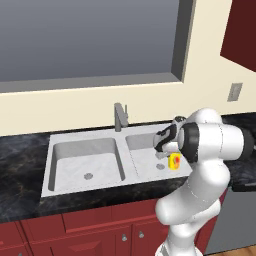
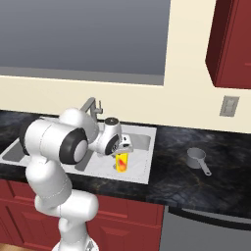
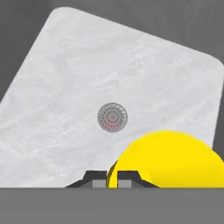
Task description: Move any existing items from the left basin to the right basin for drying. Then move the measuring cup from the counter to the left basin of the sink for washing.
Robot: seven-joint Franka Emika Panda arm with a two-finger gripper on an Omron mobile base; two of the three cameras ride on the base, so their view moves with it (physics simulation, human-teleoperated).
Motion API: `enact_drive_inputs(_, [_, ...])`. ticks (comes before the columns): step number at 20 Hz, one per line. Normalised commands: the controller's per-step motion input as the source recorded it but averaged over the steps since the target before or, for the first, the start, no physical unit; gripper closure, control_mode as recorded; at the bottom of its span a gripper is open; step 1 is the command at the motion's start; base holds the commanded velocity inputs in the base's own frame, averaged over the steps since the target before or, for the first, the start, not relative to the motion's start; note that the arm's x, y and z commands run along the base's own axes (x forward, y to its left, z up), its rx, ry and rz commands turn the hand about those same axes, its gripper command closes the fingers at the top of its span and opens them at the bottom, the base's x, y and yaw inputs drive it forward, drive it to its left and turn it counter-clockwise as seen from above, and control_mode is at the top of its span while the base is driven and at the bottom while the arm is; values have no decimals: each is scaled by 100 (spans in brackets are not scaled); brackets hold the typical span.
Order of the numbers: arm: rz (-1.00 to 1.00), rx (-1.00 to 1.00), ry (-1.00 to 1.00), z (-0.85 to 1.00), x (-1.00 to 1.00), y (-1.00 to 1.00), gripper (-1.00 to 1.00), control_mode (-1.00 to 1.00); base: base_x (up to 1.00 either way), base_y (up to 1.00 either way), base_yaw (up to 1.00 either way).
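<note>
**Yellow cup at the hand, over the right basin**

The hand [image 1: 167, 152] is over the right basin [image 1: 142, 167] of the steel sink [image 1: 50, 155], with the white arm bent above it. The small yellow cup [image 1: 175, 160], with a red-orange mark on its side, is just under the hand and close to it, on the side of the basin nearer to the robot. In the right base view the yellow cup [image 2: 121, 162] is directly below the hand [image 2: 123, 149] and inside the outline of the basin.

In the hand view the two dark fingertips [image 3: 95, 180] stand close together at the bottom, and the yellow cup [image 3: 175, 162] is just beside them, to the right, very near to the camera. I cannot tell if the fingers are clamped on the cup or not. The round drain [image 3: 112, 117] of the basin is beyond the fingertips.

The left basin [image 1: 85, 162] has its own drain. The grey faucet [image 1: 119, 116] stands behind the divider. The measuring cup [image 2: 197, 158] is on the dark surface [image 2: 196, 186], well apart from the sink, to its right, with the handle toward the front edge.
</note>
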Motion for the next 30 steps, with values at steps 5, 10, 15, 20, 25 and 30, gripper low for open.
enact_drive_inputs(5, [4, 0, 1, -21, 6, -3, 100, -100, 0, 0, 0])
enact_drive_inputs(10, [3, 0, 0, -20, 1, -2, 100, -100, 0, 0, 0])
enact_drive_inputs(15, [2, 0, 0, -19, 2, -2, 100, -100, 0, 0, 0])
enact_drive_inputs(20, [2, 0, 0, -20, 1, -1, 100, -100, 0, 0, 0])
enact_drive_inputs(25, [1, 0, 0, -15, 2, 0, 100, -100, 0, 0, 0])
enact_drive_inputs(30, [1, 1, 0, -15, 5, 0, 100, -100, 0, 0, 0])
